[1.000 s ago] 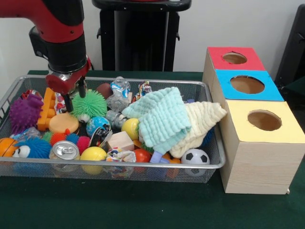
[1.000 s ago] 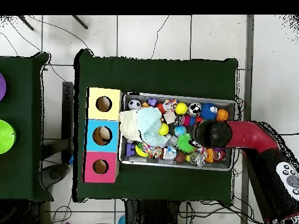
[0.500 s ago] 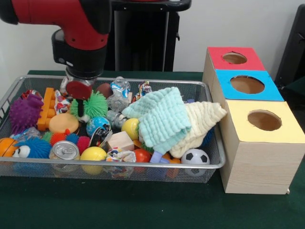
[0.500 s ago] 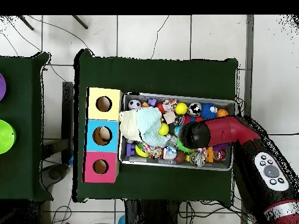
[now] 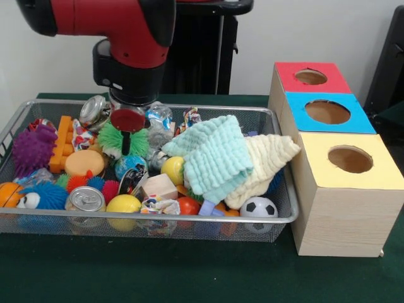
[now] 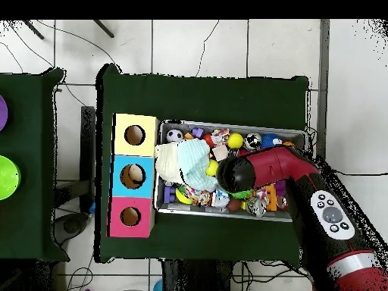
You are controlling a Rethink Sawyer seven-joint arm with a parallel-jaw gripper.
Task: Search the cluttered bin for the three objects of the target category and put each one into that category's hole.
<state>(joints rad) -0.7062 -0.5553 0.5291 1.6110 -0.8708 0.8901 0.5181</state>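
The wire mesh bin (image 5: pixel 158 218) holds a heap of toys; it also shows in the overhead view (image 6: pixel 227 123). No yellow duck shows in either view. My gripper (image 5: pixel 127 140) hangs low in the bin's back left part, over a green spiky ball (image 5: pixel 108 136) and just above a blue patterned ball (image 5: pixel 129 165). Nothing shows in its grasp. In the overhead view the red arm (image 6: pixel 233 174) covers the gripper. A mint cloth (image 5: pixel 214 154) and a cream cloth (image 5: pixel 268 154) lie over the bin's right half and hide what is beneath.
Three light-wood boxes stand right of the bin, with red (image 5: pixel 312 77), blue (image 5: pixel 327 112) and yellow (image 5: pixel 350 159) holed tops. A drink can (image 5: pixel 84 199), yellow ball (image 5: pixel 124 204), soccer ball (image 5: pixel 259 207), purple spiky ball (image 5: pixel 33 148) and orange block (image 5: pixel 62 142) lie in the bin.
In the front view the arm has swung right along the bin's back, from its left end toward the middle. A silver can at the back left has come into sight.
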